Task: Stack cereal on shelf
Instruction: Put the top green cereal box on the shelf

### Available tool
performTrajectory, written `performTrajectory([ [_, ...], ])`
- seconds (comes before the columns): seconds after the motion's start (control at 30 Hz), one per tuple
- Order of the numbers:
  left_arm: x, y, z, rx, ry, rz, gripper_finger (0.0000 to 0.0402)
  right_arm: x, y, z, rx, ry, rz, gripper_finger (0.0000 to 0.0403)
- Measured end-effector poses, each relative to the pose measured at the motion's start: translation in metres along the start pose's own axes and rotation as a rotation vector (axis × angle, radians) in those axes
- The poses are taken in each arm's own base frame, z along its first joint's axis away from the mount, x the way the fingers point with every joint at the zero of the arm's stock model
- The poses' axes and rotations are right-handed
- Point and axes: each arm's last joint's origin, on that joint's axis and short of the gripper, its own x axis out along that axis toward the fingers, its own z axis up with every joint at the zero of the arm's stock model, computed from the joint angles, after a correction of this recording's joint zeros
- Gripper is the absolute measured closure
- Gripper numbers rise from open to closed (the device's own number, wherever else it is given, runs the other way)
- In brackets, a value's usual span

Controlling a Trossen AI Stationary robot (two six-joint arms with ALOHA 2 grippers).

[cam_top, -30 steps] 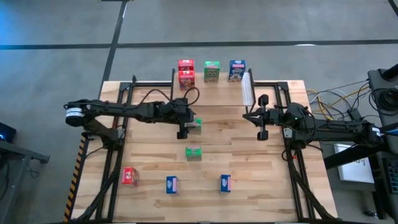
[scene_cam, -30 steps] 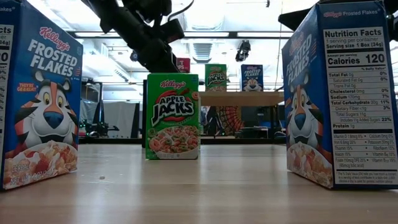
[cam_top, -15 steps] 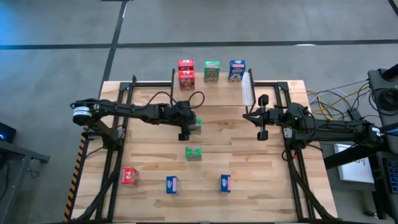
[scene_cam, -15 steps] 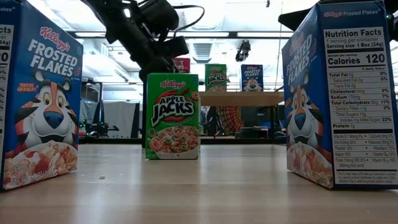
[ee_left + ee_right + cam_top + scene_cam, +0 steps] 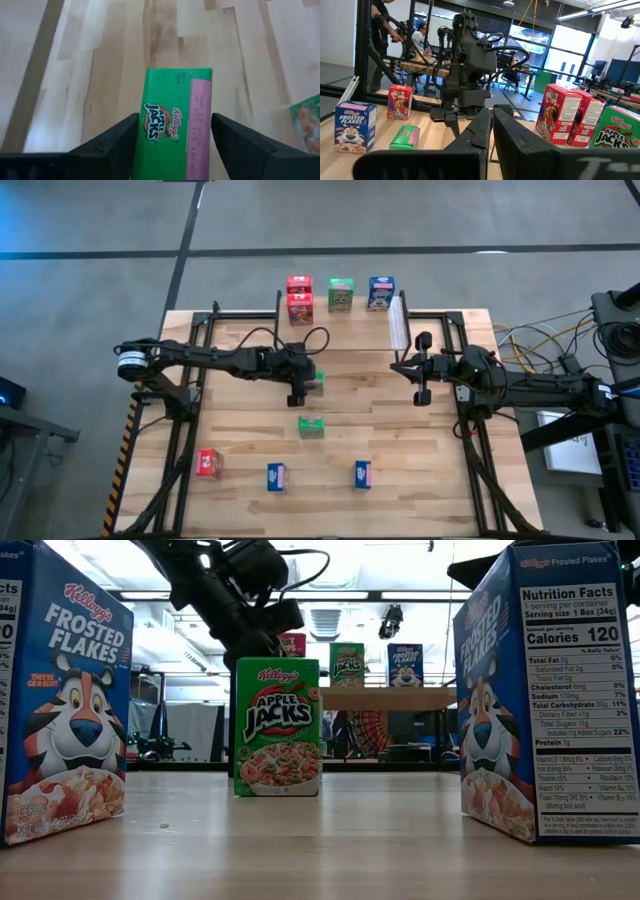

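My left gripper (image 5: 296, 388) is near the table's middle, closing on an upright green cereal box (image 5: 172, 130), which also shows in the high view (image 5: 316, 380). My right gripper (image 5: 403, 365) hovers shut and empty at the right. A second green box (image 5: 311, 426) stands on its base nearer the front. One red box (image 5: 209, 463) and two blue boxes (image 5: 277, 476) (image 5: 362, 474) stand near the front edge. The shelf (image 5: 345, 330) at the far edge carries two red boxes (image 5: 299, 295) one behind the other, a green box (image 5: 341, 295) and a blue box (image 5: 380, 293). My left gripper has the green box between its two fingers (image 5: 117, 142), one beside each broad face just below the top flap (image 5: 150, 125). The fingers come from above, pointing down, and lie across the box's thin side. The box is upright; its base is hidden.
The shelf's pale strip (image 5: 398, 325) lies at its right end. Black frame rails (image 5: 185, 430) (image 5: 470, 450) run along the table's left and right sides. Bare wood (image 5: 380, 415) lies between the arms and the front row of boxes.
My left arm has come down a little and its fingers have drawn closer together, while the gripper stays over the green box. The box has kept its place.
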Motion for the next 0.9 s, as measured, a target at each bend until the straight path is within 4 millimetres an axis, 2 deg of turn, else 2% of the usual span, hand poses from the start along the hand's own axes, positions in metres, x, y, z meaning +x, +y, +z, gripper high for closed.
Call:
performTrajectory([
  [0.23,-0.003,0.001,0.005,-0.010,0.004,-0.015,0.0216,0.000,0.000,0.000,0.001,0.000,0.000,0.0390],
  [0.5,-0.016,0.005,0.025,-0.008,0.001,-0.020,0.0239,0.000,0.000,0.000,0.002,0.000,0.000,0.0390],
  [0.7,-0.033,0.007,0.049,0.010,-0.041,-0.066,0.0240,0.000,0.000,0.000,0.002,0.000,0.000,0.0390],
  [0.9,-0.065,0.016,0.088,0.065,-0.147,-0.118,0.0240,0.000,0.000,0.000,0.006,0.001,0.000,0.0390],
])
